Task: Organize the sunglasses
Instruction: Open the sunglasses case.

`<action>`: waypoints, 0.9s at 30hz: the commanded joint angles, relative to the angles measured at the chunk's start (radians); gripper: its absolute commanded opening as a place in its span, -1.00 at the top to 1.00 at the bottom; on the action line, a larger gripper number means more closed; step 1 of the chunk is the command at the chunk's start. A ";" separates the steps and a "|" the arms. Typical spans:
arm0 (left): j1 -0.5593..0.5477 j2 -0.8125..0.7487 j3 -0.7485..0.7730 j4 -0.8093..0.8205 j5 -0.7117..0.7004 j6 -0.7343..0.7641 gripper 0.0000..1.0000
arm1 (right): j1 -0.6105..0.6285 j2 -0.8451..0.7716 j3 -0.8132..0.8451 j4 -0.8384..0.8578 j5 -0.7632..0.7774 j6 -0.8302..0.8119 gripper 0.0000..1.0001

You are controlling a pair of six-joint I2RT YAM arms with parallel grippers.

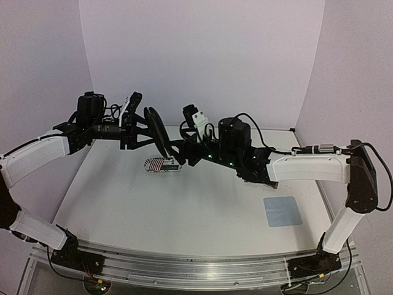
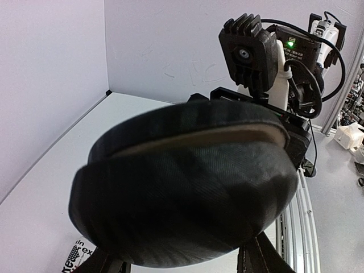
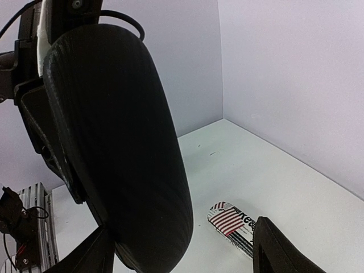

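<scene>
The sunglasses lie on the table at the right, mostly hidden under my right arm. A black oval case (image 1: 157, 131) hangs in the air above the back of the table, standing on edge. My left gripper (image 1: 136, 130) is shut on it from the left. In the left wrist view the black case (image 2: 187, 182) fills the frame, a pale seam line runs across its top, and my left gripper (image 2: 185, 260) holds its lower edge. My right gripper (image 1: 184, 149) is at the case's right side. In the right wrist view it (image 3: 182, 250) stands open, with the black case's (image 3: 119, 142) lower end close to the left finger (image 3: 91, 253).
A striped black-and-white case (image 1: 163, 165) with a flag print lies on the white table (image 1: 184, 209) under the held case, seen also as the striped case (image 3: 230, 222) by my right finger. A pale blue cloth (image 1: 282, 211) lies flat at the right. Walls close the back and sides.
</scene>
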 commanded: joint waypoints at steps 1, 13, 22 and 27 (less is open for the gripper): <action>-0.016 -0.031 0.056 -0.069 0.154 0.021 1.00 | -0.048 -0.054 0.017 -0.013 0.302 0.019 -0.50; -0.017 -0.025 0.034 0.073 0.323 -0.111 1.00 | -0.052 0.036 0.110 -0.022 0.291 -0.022 -0.47; -0.017 -0.014 0.043 0.073 0.389 -0.118 1.00 | -0.099 0.053 0.108 -0.031 0.184 0.035 -0.06; -0.017 -0.015 0.041 0.079 0.380 -0.111 1.00 | -0.098 0.046 0.089 0.010 -0.075 -0.001 -0.05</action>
